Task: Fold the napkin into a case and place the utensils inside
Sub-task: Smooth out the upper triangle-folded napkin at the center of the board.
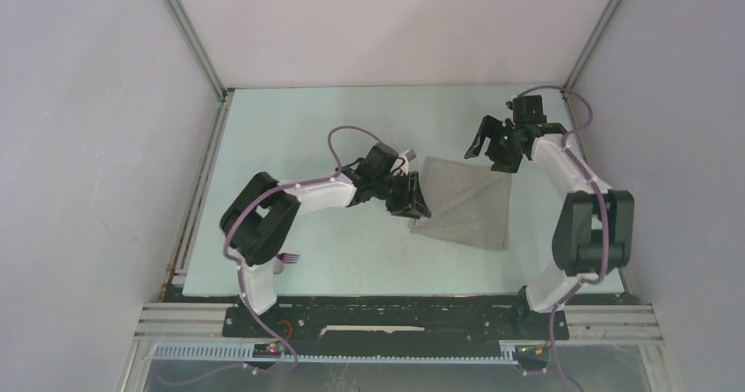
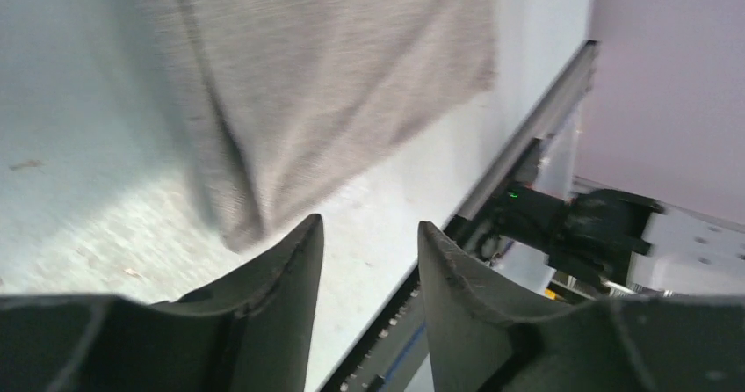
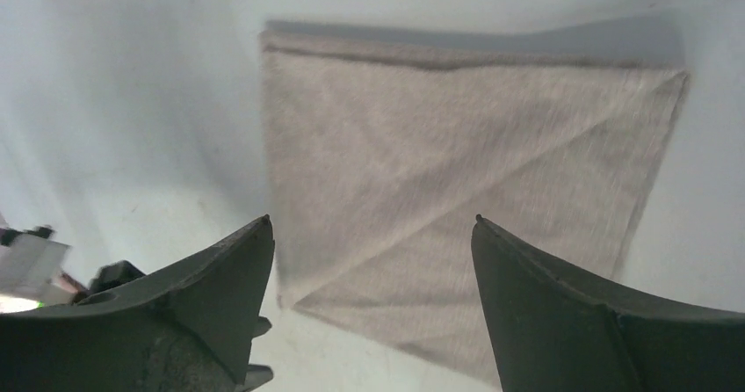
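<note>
The light-grey napkin (image 1: 466, 203) lies flat on the table as a folded square, with a diagonal fold line visible in the right wrist view (image 3: 457, 181). It also shows in the left wrist view (image 2: 325, 67). My left gripper (image 1: 411, 200) is open and empty at the napkin's left edge, just off its near corner (image 2: 365, 225). My right gripper (image 1: 494, 148) is open and empty, held above the table beyond the napkin's far right corner (image 3: 371, 223). The fork (image 1: 288, 257) with its pinkish-purple handle lies by the left arm's base, partly hidden. The spoon is partly visible beside the fork.
The pale table (image 1: 334, 251) is bounded by a metal rail at its left edge (image 1: 198, 190) and at the front (image 1: 395, 322). White walls enclose the back and sides.
</note>
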`<action>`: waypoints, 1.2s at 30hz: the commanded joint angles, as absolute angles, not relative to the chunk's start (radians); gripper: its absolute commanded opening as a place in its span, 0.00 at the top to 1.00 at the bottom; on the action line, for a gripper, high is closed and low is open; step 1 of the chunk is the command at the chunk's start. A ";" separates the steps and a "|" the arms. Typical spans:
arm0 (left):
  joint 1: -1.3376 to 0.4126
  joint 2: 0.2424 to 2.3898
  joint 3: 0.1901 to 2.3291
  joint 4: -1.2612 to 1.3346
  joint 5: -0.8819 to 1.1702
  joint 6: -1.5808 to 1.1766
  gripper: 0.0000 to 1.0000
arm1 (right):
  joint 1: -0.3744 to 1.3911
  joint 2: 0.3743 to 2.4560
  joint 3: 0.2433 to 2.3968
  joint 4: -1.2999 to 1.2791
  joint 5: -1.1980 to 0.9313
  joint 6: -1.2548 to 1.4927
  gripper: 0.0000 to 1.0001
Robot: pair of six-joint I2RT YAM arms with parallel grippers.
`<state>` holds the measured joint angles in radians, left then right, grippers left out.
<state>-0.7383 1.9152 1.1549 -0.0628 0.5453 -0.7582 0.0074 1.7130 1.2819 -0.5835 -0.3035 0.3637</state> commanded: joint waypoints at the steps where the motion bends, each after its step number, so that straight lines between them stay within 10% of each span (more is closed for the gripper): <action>1: -0.742 1.671 1.156 -0.085 0.569 -0.740 0.48 | 0.116 1.533 1.202 -0.708 -0.173 0.433 0.09; 20: -0.740 1.172 0.895 -0.227 0.453 -0.678 0.37 | -0.089 1.308 0.581 -0.416 -0.242 0.646 0.05; 36: -0.714 1.015 0.889 -0.331 0.448 -0.642 0.34 | -0.263 1.504 0.741 -0.425 -0.078 0.547 0.16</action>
<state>-0.7258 1.0523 0.8745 -0.3092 0.4480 -0.6773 -0.2474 1.4651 0.6937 -0.5076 -0.4160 0.6773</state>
